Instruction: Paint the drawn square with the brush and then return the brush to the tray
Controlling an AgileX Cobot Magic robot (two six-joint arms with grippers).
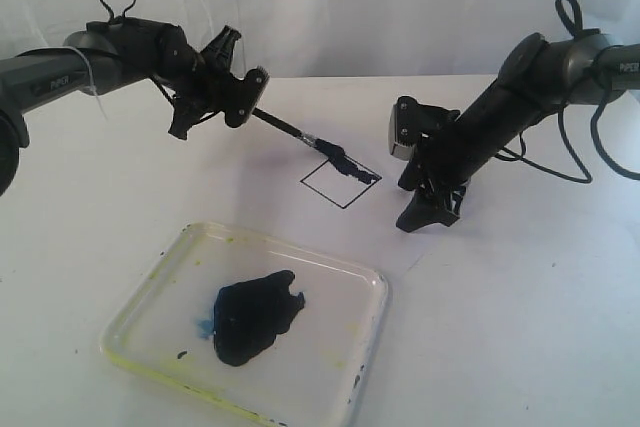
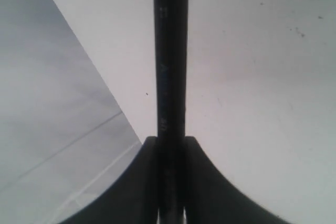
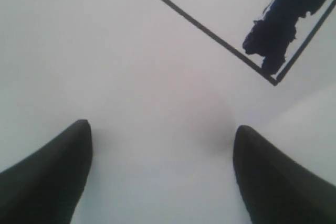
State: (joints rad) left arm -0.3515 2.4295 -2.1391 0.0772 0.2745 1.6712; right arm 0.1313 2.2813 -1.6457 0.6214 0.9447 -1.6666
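Your left gripper (image 1: 246,97) was clamped on the brush (image 1: 298,134), tip touching the drawn square (image 1: 335,189), your right gripper (image 1: 428,212) spread wide and empty just beside it, well apart from the tray (image 1: 150,283).

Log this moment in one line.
phase: painting | left hand: shut on brush, tip on square corner | right hand: open, empty, beside square | square: mostly blank | tray: puddle only

Left arm (image 1: 60,65) extended, jaws clamped narrow; right arm (image 1: 500,117) angled downward, jaws spread wide, empty
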